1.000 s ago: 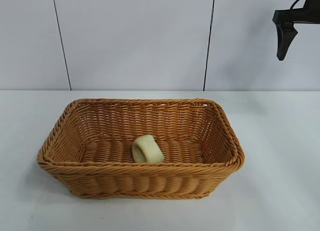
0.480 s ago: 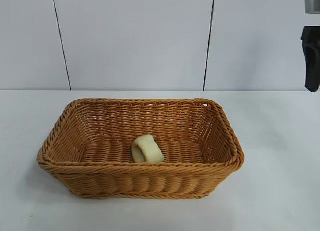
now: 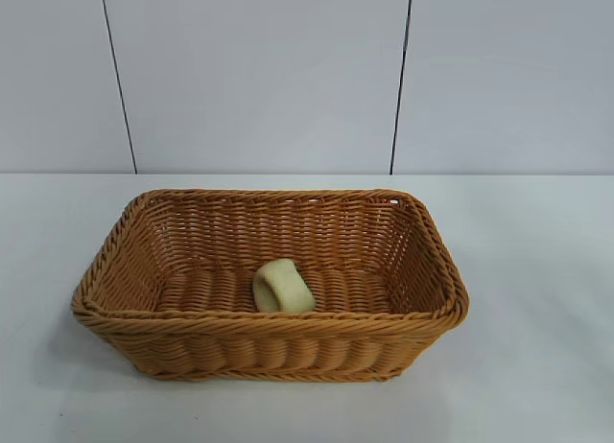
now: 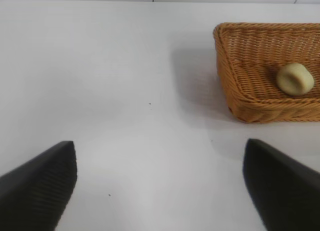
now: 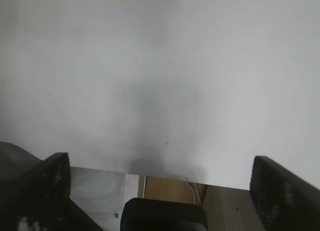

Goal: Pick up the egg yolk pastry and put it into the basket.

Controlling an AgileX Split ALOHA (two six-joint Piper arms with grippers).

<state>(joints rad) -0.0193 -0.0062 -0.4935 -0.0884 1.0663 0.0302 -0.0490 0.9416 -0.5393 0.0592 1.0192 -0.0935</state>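
Two grippers report here, and neither holds anything. You see the left gripper in its own wrist view with both dark textured fingers spread wide, only bare white table between them. Ahead of this gripper and off to one side, well apart from the fingertips, sits the large rectangular orange-brown woven wicker basket with sloping sides and a braided rim. You find the small pale yellow-cream dome-shaped egg yolk pastry inside that basket, resting on the woven floor, well apart from both grippers.

You see the right gripper in its wrist view with its fingers likewise spread wide and empty. It points steeply down at the table surface near the table's edge; neither basket nor pastry lies within its view.

From the exterior view, the basket stands on the table with the pastry tipped on its side near the front wall, roughly mid-length. Neither arm appears in that view. Behind the table stands a pale panelled wall with dark vertical seams.
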